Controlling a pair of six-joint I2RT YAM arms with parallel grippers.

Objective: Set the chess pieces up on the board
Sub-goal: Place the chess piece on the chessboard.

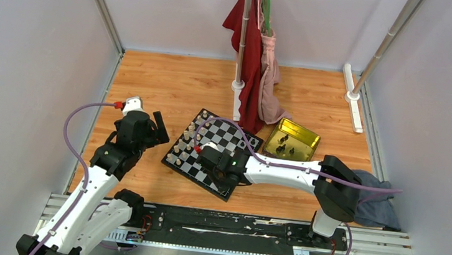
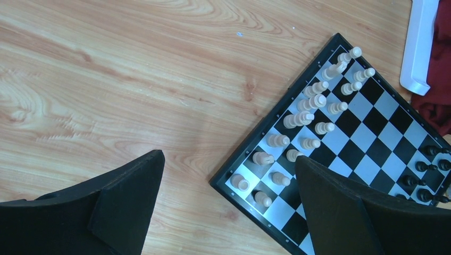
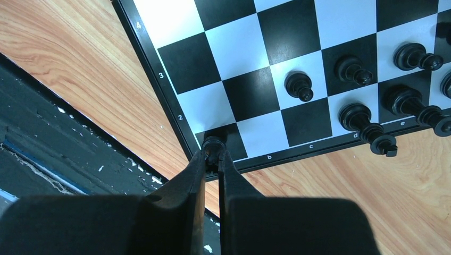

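Pale grey walls close in a wood-grain counter (image 1: pixel 171 85), with the board (image 1: pixel 229 137) lying skewed near its middle. Cream-white pieces (image 1: pixel 186 142) stand in two rows along the board's left side. Behind the board on the right sits a gold tin tray (image 1: pixel 309 151) with a few black chess pieces (image 1: pixel 282 144) in it. Red and pink cloths (image 1: pixel 255 74) hang from a pole just behind the board, and a grey-blue cloth (image 1: pixel 379 201) lies at the right by the right arm.

The right claw (image 3: pixel 213 155) reaches over the board's near corner, clenched on a small black piece (image 3: pixel 213 143). In the right wrist view that piece sits at the corner dark square, beside the rim letter b and below the rim number 2. Whether its base touches the square cannot be told. Other black figures (image 3: pixel 367 119) stand upright on the two rows nearest that edge, around the letters c, d and e.

The left claw (image 2: pixel 228 164) hangs released, its fingers (image 2: pixel 127 196) spread wide and holding nothing. It hovers over bare wood at the board's left corner, near the cream-white rows.
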